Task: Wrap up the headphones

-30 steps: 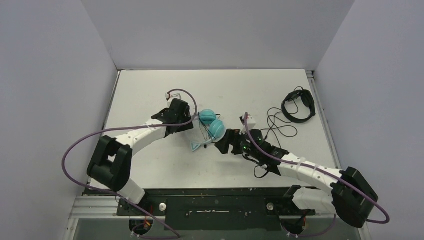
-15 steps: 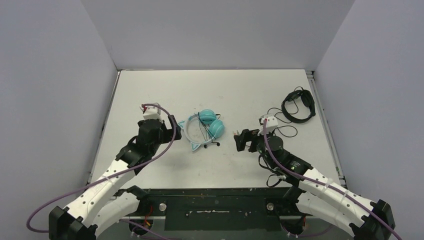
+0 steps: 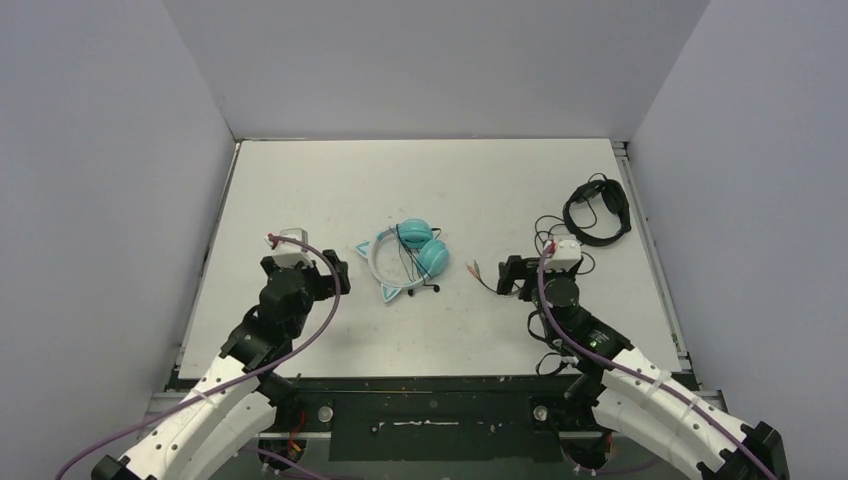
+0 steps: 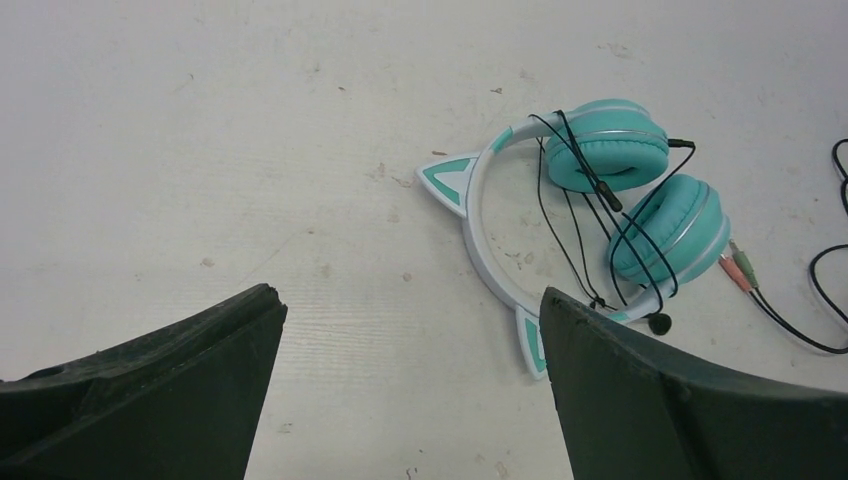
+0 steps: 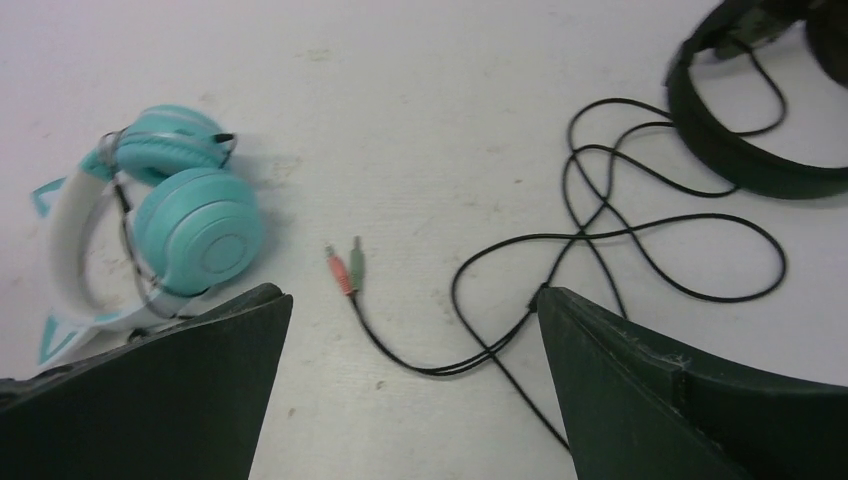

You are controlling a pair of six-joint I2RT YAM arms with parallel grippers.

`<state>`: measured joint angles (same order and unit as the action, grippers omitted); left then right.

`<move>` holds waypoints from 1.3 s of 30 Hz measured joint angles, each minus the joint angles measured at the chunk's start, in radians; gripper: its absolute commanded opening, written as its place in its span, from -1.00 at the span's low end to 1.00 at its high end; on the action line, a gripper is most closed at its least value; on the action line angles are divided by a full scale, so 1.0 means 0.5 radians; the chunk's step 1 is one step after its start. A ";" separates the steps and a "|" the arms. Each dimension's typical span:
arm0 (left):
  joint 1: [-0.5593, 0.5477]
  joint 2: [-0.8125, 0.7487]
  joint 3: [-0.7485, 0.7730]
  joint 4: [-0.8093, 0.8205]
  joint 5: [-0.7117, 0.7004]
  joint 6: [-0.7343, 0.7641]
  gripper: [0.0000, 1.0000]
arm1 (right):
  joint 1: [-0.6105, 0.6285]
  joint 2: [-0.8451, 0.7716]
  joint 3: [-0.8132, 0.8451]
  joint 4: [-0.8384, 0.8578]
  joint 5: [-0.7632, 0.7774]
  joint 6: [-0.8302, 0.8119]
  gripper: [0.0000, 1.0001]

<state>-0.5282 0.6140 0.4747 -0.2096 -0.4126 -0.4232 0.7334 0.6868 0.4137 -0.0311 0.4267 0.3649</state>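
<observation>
The teal headphones lie flat mid-table, with two round teal ear cups and a pale headband with cat-ear points. A thin black cable is looped across the ear cups and headband. My left gripper hangs open to their left, apart from them. In the left wrist view the left gripper has bare table between its jaws, and the headphones lie above and to the right. My right gripper is open to their right. In the right wrist view the right gripper holds nothing, and a teal ear cup shows at the left.
All-black headphones sit at the right edge. Their tangled black cable runs left across the table and ends in pink and green plugs, between my right gripper and the teal set. Walls enclose the table on three sides.
Both arms have drawn back from the teal headphones upward and out to the sides. Both grippers have opened wide, and the headphones lie free where they were.
</observation>
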 measured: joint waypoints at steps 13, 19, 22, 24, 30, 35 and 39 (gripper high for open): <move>0.780 0.611 -0.318 0.858 0.071 0.357 0.95 | -1.237 0.405 -0.306 0.823 -0.269 -0.436 0.99; 0.787 0.938 -0.489 1.425 0.038 0.534 0.93 | -1.273 0.901 -0.432 1.395 -0.362 -0.568 0.99; 0.794 1.086 -0.586 1.715 0.053 0.595 0.93 | -1.273 1.250 -0.433 1.744 -0.401 -0.622 0.98; 0.798 1.233 -0.626 1.917 0.069 0.639 0.94 | -1.273 1.485 -0.431 1.942 -0.423 -0.672 0.99; 0.809 1.682 -0.585 2.357 0.146 0.731 0.95 | -1.300 1.853 -0.430 2.306 -0.462 -0.743 1.00; 0.815 1.979 -0.552 2.628 0.230 0.796 0.95 | -1.313 1.860 -0.425 2.453 -0.493 -0.762 1.00; 0.815 1.982 -0.526 2.667 0.248 0.806 0.95 | -1.340 1.860 -0.391 2.442 -0.501 -0.752 1.00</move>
<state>-0.1207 1.6051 0.2115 1.1236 -0.2886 -0.0204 0.0635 1.6169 0.2184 1.1900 0.1761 -0.0113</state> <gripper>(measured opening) 0.973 0.999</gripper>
